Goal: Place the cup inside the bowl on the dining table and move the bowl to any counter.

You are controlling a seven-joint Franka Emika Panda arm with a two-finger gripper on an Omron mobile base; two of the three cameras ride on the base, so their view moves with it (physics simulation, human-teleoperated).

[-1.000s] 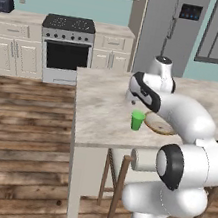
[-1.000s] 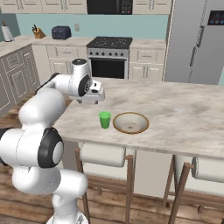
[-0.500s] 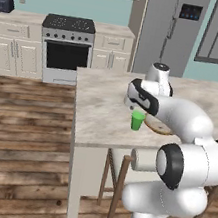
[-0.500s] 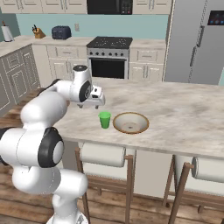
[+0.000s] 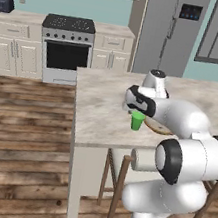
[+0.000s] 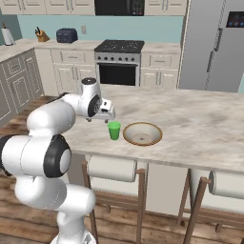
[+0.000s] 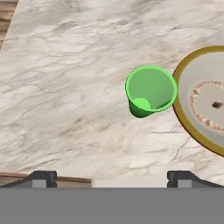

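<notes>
Dining table (image 6: 200,128): one cup (image 6: 114,130), one bowl (image 6: 142,134)

Green cup (image 7: 150,90), tan-rimmed cream bowl (image 7: 205,99)

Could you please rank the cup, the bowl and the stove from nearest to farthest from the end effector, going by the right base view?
1. The cup, just below the end effector, on the dining table.
2. The bowl, beyond the cup, to its right in that view.
3. The stove, against the back wall.
</notes>
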